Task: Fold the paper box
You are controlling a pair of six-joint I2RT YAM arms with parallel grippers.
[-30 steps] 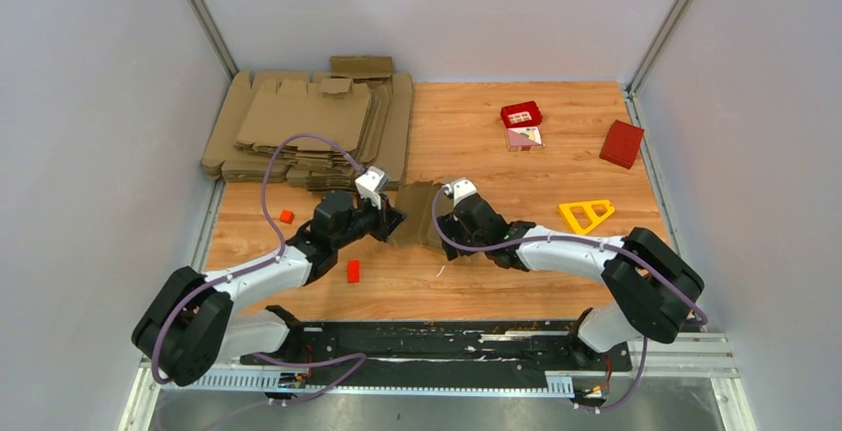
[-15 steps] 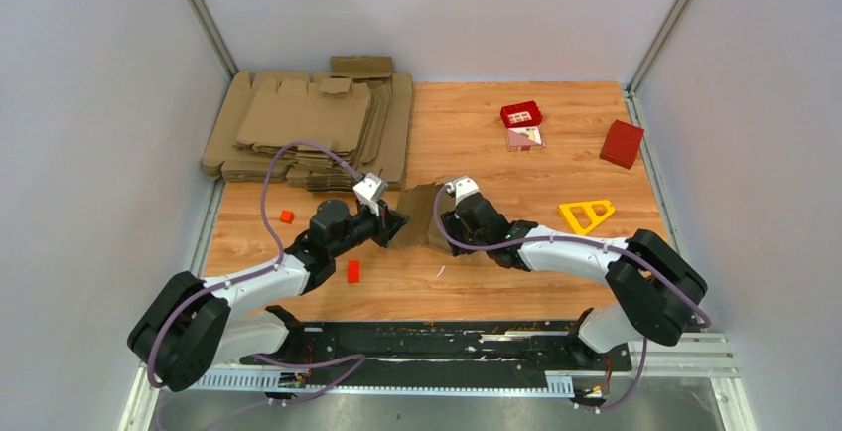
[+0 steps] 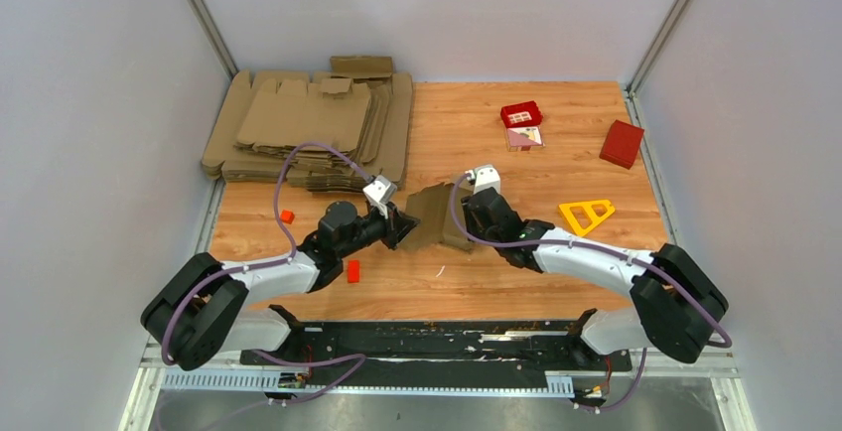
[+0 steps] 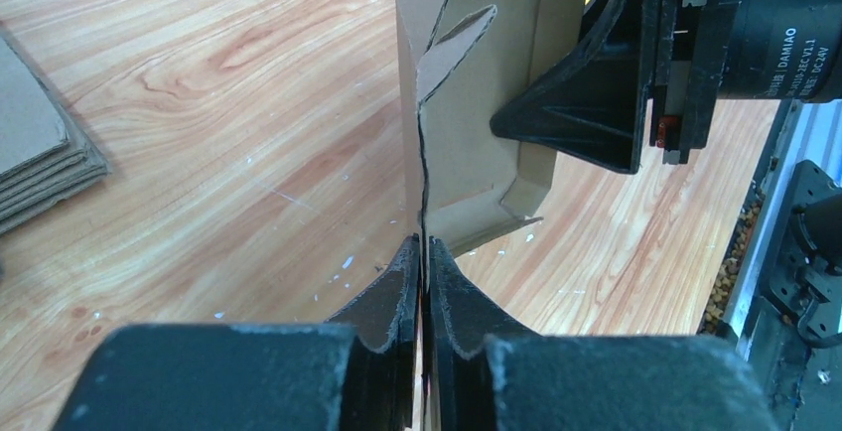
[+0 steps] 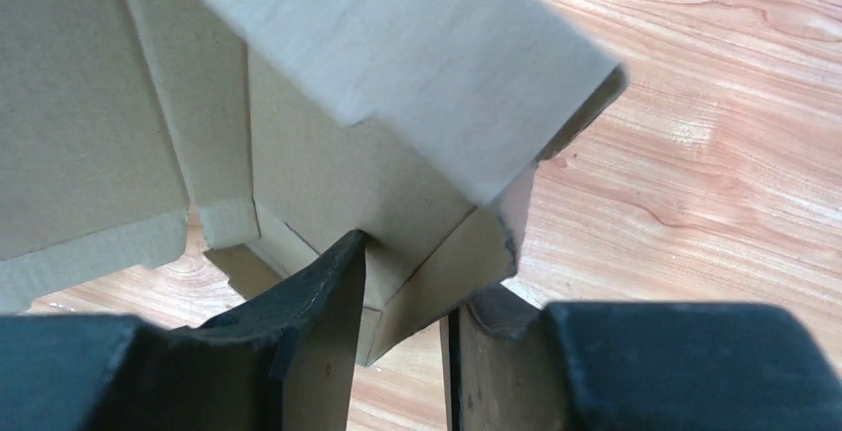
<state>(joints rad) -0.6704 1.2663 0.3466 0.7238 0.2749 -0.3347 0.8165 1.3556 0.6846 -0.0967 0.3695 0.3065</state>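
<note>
The paper box (image 3: 434, 215), a partly folded brown cardboard blank, is held off the table by my left gripper at the table's middle. My left gripper (image 3: 402, 224) is shut on a thin edge of it; in the left wrist view the fingertips (image 4: 409, 262) pinch the panel edge, and the box (image 4: 467, 133) stands upright beyond with its flaps open. My right gripper (image 3: 463, 222) is closing on the opposite side. In the right wrist view its fingers (image 5: 328, 292) close round a folded corner of the box (image 5: 397, 183), with a small gap left between them.
A big pile of flat cardboard blanks (image 3: 308, 128) lies at the back left. A red box (image 3: 622, 143), a small red tray (image 3: 521, 114) and a yellow triangle (image 3: 587, 215) sit to the right. Small red blocks (image 3: 352, 271) lie near the left arm.
The left gripper has carried the box a little to the right. The right gripper has moved farther back and the box has tilted and opened further.
</note>
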